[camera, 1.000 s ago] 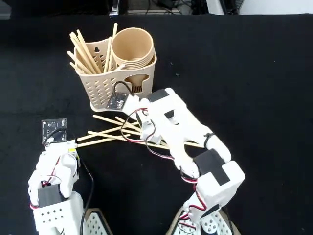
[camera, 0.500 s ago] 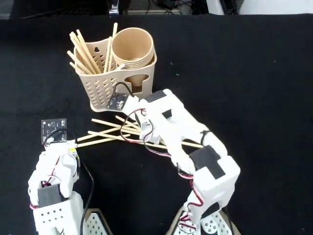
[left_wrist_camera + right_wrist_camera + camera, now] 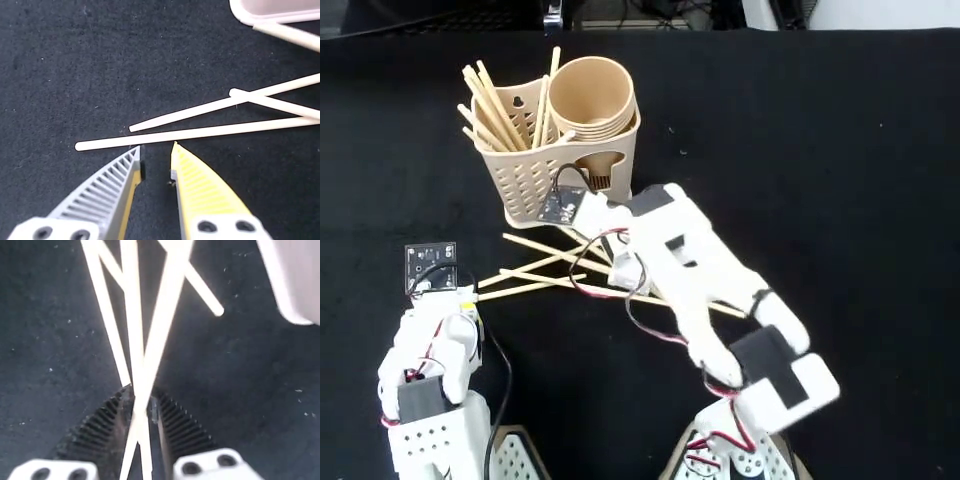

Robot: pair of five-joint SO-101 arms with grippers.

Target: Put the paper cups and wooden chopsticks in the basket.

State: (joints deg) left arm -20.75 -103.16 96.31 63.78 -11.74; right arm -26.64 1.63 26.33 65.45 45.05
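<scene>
A beige slotted basket [image 3: 535, 180] stands at the back left and holds stacked paper cups [image 3: 592, 95] and several wooden chopsticks [image 3: 490, 105]. More loose chopsticks [image 3: 535, 245] lie crossed on the black table in front of it. My right gripper [image 3: 615, 270] is down among them, and its wrist view shows it [image 3: 142, 402] shut on a few chopsticks [image 3: 131, 315] near their middles. My left gripper [image 3: 156, 146] rests low at the near left, slightly open and holding nothing, its tips just short of a chopstick [image 3: 200, 132].
The basket's corner [image 3: 295, 280] is close beside the gripped chopsticks and also shows in the left wrist view [image 3: 270, 12]. The right arm's body [image 3: 720, 290] lies across part of the loose pile. Black cloth [image 3: 840, 180] stretches bare to the right.
The right arm's elbow has swung to the right and its gripper has edged toward the basket. The gripped chopsticks have turned slightly with it. The left arm has stayed still.
</scene>
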